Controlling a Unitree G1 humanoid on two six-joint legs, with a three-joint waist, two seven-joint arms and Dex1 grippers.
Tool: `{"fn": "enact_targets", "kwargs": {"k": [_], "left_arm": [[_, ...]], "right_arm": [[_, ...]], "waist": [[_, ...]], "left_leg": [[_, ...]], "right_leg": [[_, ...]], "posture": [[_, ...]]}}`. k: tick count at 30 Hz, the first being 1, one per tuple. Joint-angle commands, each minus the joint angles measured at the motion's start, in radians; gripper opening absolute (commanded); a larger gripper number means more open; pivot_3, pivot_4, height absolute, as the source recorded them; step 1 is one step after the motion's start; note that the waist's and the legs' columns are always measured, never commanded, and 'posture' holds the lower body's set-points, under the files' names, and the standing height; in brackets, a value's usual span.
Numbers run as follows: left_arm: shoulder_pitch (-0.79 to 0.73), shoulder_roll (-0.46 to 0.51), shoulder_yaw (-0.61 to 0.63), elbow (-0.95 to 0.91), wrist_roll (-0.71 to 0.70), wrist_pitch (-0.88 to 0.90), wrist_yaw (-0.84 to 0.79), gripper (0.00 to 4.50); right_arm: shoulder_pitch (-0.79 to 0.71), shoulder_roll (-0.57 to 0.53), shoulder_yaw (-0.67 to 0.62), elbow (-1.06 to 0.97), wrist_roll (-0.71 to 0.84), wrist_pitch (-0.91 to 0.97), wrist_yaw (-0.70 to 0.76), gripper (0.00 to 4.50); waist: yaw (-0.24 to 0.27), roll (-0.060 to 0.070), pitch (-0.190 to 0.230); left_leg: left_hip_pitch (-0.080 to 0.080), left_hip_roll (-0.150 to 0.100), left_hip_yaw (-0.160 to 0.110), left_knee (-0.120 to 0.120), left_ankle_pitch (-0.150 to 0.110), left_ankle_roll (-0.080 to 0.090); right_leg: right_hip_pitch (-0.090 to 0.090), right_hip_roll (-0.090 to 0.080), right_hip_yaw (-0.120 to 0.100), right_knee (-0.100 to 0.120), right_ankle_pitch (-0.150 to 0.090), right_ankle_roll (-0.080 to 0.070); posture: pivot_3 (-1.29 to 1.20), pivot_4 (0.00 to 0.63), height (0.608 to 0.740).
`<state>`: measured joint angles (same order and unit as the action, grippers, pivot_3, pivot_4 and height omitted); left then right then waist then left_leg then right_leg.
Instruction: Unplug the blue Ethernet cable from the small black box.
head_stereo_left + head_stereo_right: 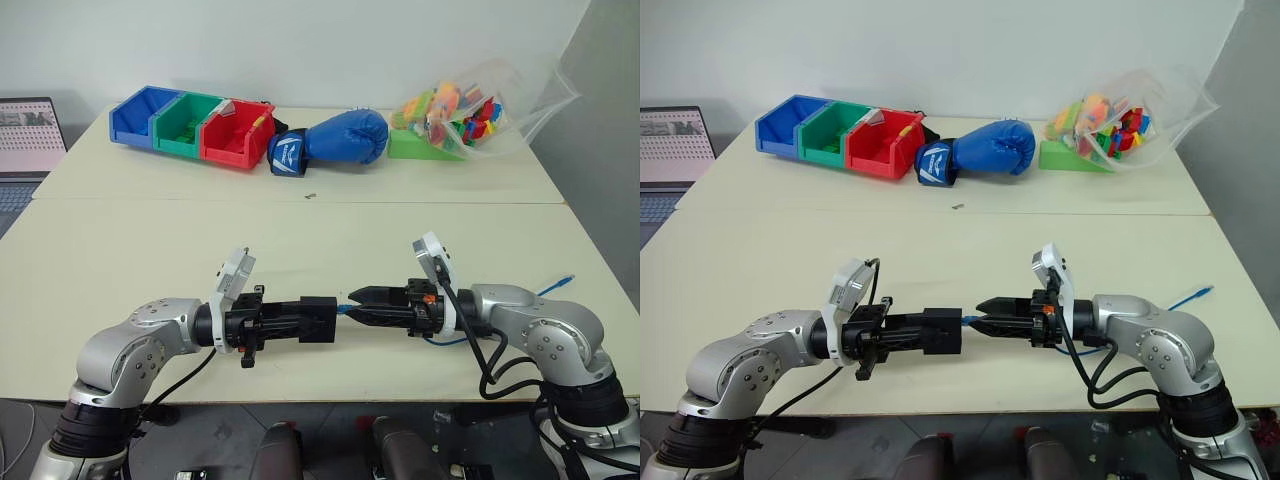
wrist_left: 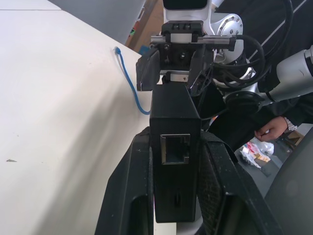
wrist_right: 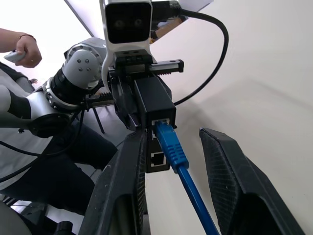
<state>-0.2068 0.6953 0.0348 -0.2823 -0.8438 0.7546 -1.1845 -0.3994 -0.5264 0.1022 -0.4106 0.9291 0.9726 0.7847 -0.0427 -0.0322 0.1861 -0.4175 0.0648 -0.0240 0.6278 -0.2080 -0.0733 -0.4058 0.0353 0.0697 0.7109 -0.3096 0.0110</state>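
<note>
The left pincer (image 1: pixel 300 320) is clamped shut on the small matte black plastic box (image 1: pixel 318 319), held level above the pale tabletop (image 1: pixel 150 250). Facing it, the right pincer (image 3: pixel 171 147) stands partly open, its fingers either side of the thin bright blue Ethernet cable (image 3: pixel 172 147) without visibly pinching it; the plug sits in the box's port. No readable writing on the box.
</note>
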Motion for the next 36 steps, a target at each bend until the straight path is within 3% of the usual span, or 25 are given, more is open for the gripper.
{"fn": "enact_targets", "kwargs": {"k": [1, 20, 29, 36], "left_arm": [[0.001, -0.005, 0.003, -0.020, -0.003, -0.019, -0.006, 0.78], [-0.008, -0.012, 0.004, -0.032, -0.013, -0.001, 0.011, 0.78], [-0.008, -0.013, 0.006, -0.039, -0.019, 0.004, 0.018, 0.78], [-0.004, -0.015, 0.005, -0.050, -0.027, 0.009, 0.023, 0.78]], "right_arm": [[-0.013, 0.012, 0.010, -0.032, 0.016, 0.003, 0.010, 1.80], [-0.027, 0.013, 0.044, -0.026, -0.008, -0.002, 0.017, 1.80], [-0.031, 0.010, 0.049, -0.019, -0.018, -0.001, 0.025, 0.06], [-0.034, 0.003, 0.049, -0.017, -0.024, 0.003, 0.042, 0.06]], "waist": [[0.000, 0.000, 0.000], [0.000, 0.000, 0.000], [0.000, 0.000, 0.000], [0.000, 0.000, 0.000]], "left_leg": [[0.000, 0.000, 0.000, 0.000, 0.000, 0.000], [0.000, 0.000, 0.000, 0.000, 0.000, 0.000], [0.000, 0.000, 0.000, 0.000, 0.000, 0.000], [0.000, 0.000, 0.000, 0.000, 0.000, 0.000]], "right_leg": [[0.000, 0.000, 0.000, 0.000, 0.000, 0.000], [0.000, 0.000, 0.000, 0.000, 0.000, 0.000], [0.000, 0.000, 0.000, 0.000, 0.000, 0.000], [0.000, 0.000, 0.000, 0.000, 0.000, 0.000]], "posture": [[0.00, 0.150, 0.740], [0.00, 0.150, 0.740], [0.00, 0.150, 0.740], [0.00, 0.150, 0.740]]}}
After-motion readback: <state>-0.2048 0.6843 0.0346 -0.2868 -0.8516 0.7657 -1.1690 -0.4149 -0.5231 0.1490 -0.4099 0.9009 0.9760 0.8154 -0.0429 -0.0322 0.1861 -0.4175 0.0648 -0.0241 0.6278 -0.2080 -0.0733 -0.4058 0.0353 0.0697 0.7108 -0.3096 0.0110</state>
